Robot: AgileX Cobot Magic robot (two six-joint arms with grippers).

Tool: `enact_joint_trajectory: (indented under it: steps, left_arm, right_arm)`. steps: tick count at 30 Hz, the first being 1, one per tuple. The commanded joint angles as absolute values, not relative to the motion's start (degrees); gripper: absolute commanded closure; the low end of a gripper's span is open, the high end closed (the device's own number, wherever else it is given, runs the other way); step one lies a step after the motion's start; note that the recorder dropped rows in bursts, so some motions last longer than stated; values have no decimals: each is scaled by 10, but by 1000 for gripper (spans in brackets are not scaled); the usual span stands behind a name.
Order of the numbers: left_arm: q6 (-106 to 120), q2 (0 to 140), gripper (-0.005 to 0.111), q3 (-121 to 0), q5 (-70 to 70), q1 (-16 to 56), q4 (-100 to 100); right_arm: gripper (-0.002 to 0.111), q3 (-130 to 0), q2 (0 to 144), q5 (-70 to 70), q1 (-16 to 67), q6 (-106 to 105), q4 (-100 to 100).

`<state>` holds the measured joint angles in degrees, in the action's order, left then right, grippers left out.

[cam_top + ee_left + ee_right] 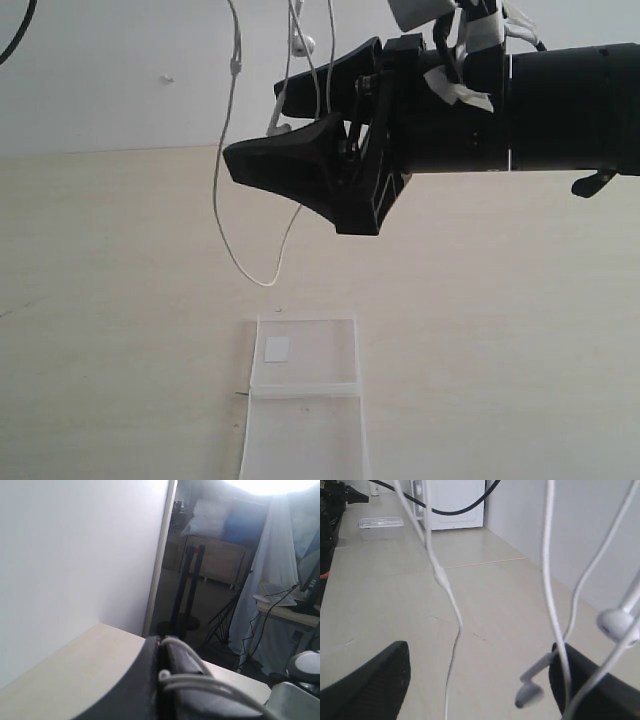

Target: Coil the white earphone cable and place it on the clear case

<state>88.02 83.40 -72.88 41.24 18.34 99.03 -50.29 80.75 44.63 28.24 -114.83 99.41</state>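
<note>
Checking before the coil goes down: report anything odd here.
The white earphone cable dangles in loose loops in mid-air, an earbud between the right gripper's open fingers. The clear case lies flat and bare.

The right arm [570,105] reaches in level from the right side of the exterior view, its wrist horizontal. The right gripper [255,125] points leftward, well above the table, with its two black fingers spread wide and nothing clamped between them. The left gripper [159,652] is out of the exterior view; its jaws are pressed together on the white earphone cable [200,682].
</note>
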Motion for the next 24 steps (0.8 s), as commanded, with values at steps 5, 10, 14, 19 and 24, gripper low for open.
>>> enact_joint_trajectory:
  steps: [5,10,14,19,24]
  left_arm:
    - [869,831,107,-733,409,209,979]
    - [859,831,107,-733,403,212,961]
    - [850,831,107,-733,403,212,942]
    - [849,831,107,-731,394,212,934]
    - [849,833,107,-715,377,212,932]
  right_arm:
    - [35,-501,807,415,280,-1140,999]
    - [35,-501,807,408,280,-1139,999]
    - [35,-501,807,408,280,-1139,999]
    - [35,-501,807,408,280,-1139,999]
    - [35,-501,807,408,280,-1139,999]
